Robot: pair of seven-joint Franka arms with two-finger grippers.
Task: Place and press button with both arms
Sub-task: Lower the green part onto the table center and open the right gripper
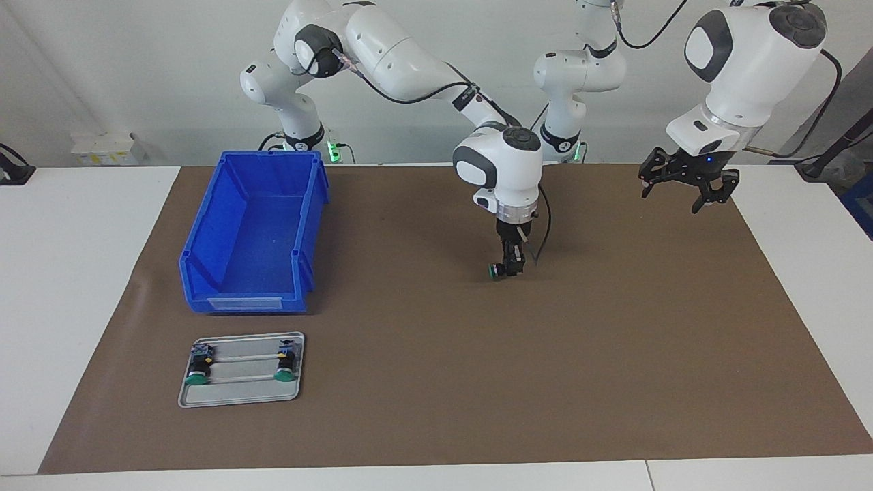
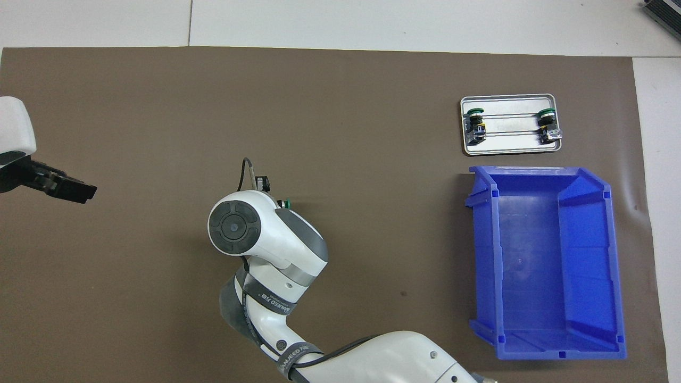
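Note:
My right gripper (image 1: 510, 268) points straight down over the middle of the brown mat, shut on a button (image 1: 492, 271). The button lies sideways, its green cap facing the right arm's end of the table, low at the mat; I cannot tell whether it touches. In the overhead view the white wrist hides the fingers and only the button's green cap (image 2: 287, 202) peeks out. My left gripper (image 1: 678, 194) hangs open and empty, raised over the mat's edge toward the left arm's end, and in the overhead view the left gripper (image 2: 64, 187) shows at the frame's edge.
A grey metal tray (image 1: 239, 390) holds two more green-capped buttons (image 1: 198, 372) (image 1: 285, 365) at the right arm's end. A blue bin (image 1: 256, 232) stands nearer to the robots than the tray. The overhead view also shows the tray (image 2: 511, 148) and bin (image 2: 542, 260).

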